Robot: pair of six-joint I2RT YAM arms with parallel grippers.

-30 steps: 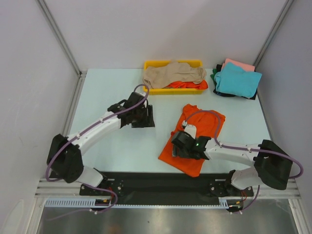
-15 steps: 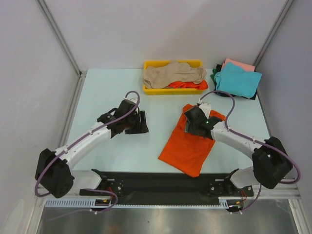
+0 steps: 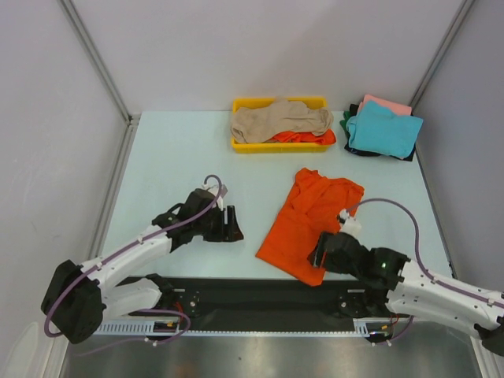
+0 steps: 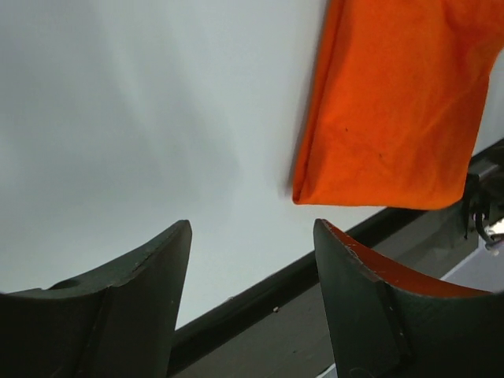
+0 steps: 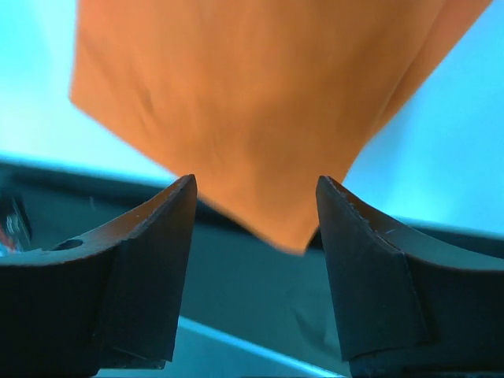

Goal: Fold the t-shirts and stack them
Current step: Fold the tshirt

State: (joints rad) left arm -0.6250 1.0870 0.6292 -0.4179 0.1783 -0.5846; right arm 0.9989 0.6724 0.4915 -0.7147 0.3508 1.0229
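We see the orange shirt (image 3: 311, 220) lying flat in the middle of the bench (image 3: 181, 157). Our right hand (image 3: 319, 256) hovers released over its near corner. Our left hand (image 3: 233, 224), likewise released and empty, sits just left of it.

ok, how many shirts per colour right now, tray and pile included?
Orange: 2, the orange t-shirt flat on the table, an orange garment in the yellow tray
Beige: 1, beige t-shirt, in the tray
Teal: 1, teal t-shirt, far right, on top
Pink: 1, pink t-shirt
Dark green: 1, dark green t-shirt
Black: 1, black t-shirt
Total: 7 visible; more may be hidden underneath.
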